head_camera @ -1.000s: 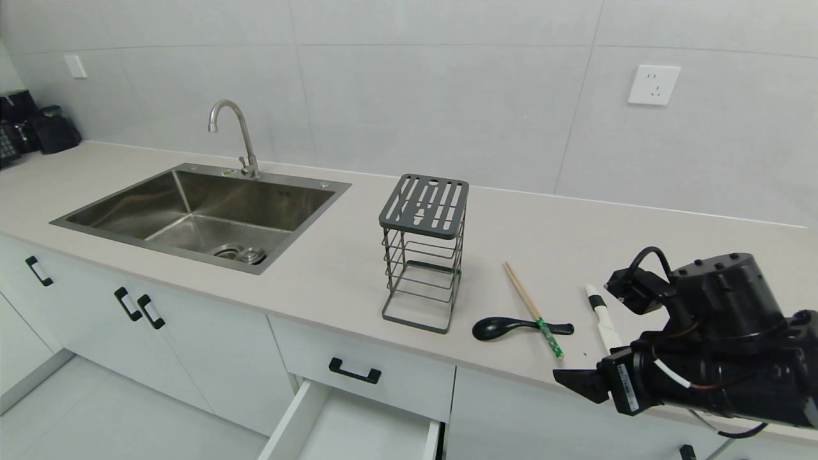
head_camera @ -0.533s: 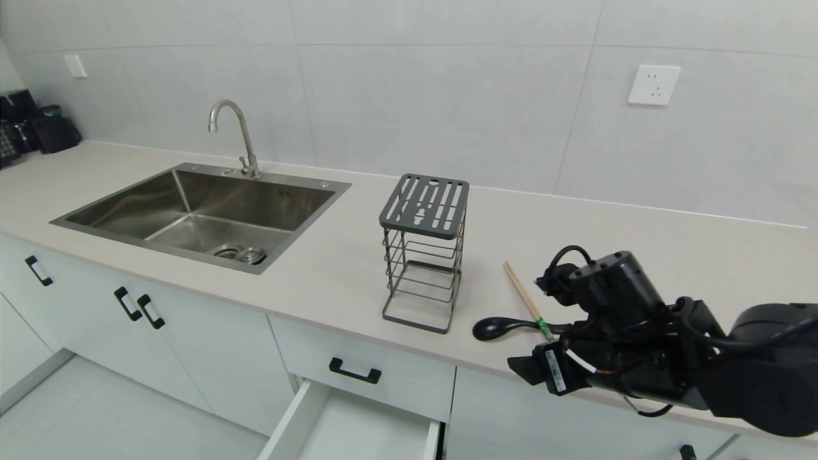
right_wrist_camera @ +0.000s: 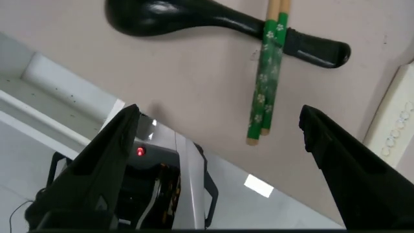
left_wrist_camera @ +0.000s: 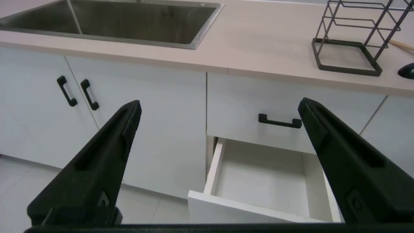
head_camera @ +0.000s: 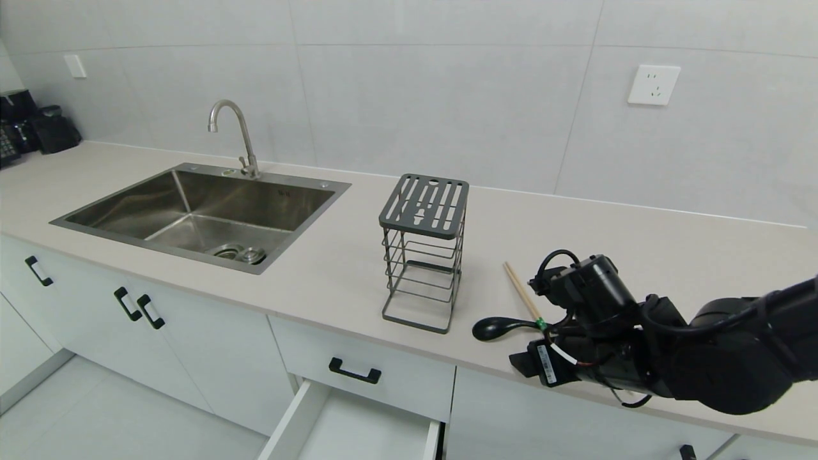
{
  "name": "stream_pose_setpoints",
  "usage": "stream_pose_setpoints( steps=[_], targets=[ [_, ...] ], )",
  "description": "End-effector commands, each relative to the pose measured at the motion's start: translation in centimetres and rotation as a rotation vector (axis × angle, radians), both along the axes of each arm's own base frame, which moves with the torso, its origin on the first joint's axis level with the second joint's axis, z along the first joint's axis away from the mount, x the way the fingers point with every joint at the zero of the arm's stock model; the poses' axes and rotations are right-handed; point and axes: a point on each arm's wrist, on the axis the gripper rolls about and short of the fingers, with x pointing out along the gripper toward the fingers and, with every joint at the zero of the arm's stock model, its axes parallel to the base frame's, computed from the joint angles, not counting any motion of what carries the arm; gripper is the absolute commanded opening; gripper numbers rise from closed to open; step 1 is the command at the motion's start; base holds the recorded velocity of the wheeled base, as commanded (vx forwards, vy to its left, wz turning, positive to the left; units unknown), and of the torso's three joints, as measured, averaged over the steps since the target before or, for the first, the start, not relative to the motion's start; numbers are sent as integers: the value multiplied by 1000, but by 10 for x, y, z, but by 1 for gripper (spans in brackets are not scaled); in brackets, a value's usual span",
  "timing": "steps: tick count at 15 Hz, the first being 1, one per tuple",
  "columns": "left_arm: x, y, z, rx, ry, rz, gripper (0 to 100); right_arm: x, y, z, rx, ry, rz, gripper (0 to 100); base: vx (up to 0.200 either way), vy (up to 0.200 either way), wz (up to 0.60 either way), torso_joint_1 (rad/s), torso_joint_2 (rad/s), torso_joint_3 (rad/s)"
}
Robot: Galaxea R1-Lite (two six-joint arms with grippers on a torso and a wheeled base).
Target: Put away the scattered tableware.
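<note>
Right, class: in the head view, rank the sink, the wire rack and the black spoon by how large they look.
1. sink, clearly largest.
2. wire rack.
3. black spoon, smallest, though its handle end is covered.

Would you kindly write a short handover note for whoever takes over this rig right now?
Left gripper: jaws open, empty, raised above counter height, facing the open drawer.
Right gripper: jaws open, empty, at the counter's front edge, over the chopsticks.
Things: the chopsticks lie across the handle of the black spoon; a white utensil lies beside them; the wire rack stands to the robot's left of them.
Done: nothing put away yet.
Left: all three pieces.
</note>
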Motion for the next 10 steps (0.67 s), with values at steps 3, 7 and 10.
stream_pose_setpoints(
  steps=[3, 7, 10],
  targets=[
    [0, 0, 0, 0, 0, 0, 100, 6, 3, -7, -9, 13, -5, 0, 0, 0, 0, 0, 0, 0],
    [0, 0, 0, 0, 0, 0, 100, 13, 9, -20, -24, 39, -9, 0, 0, 0, 0, 0, 0, 0],
    [0, 0, 0, 0, 0, 0, 100, 15, 9, -19, -7, 34, -34, 0, 0, 0, 0, 0, 0, 0]
  ],
)
